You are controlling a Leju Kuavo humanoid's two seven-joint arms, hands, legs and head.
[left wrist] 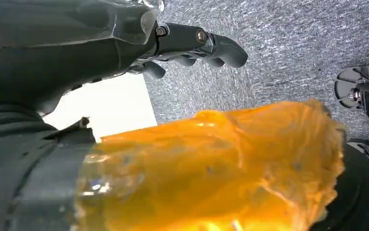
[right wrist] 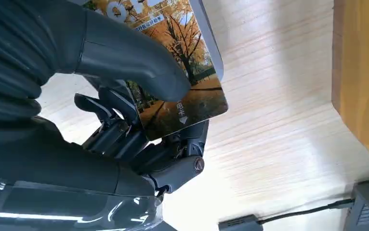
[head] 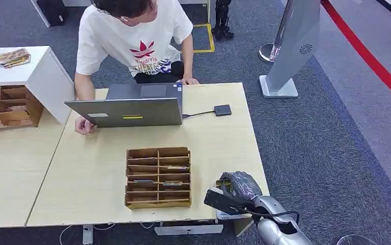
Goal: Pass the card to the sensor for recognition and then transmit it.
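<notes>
Card (right wrist: 185, 91) (autumn trees printed on it) sits pinched between the right hand's (right wrist: 139, 120) thumb and fingers above the table (head: 219, 138), right of the wooden organizer (head: 158, 177). Left hand (left wrist: 182, 45): fingers open, holding nothing.

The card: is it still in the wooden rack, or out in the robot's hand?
Out. The right hand pinches the card between thumb and fingers above the bare table, beside the rack.

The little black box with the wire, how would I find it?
Start at the pale wooden table, then the grey laptop. A thin cable leads from it to the small black box, lying flat and alone, unlike the big wooden card rack.
</notes>
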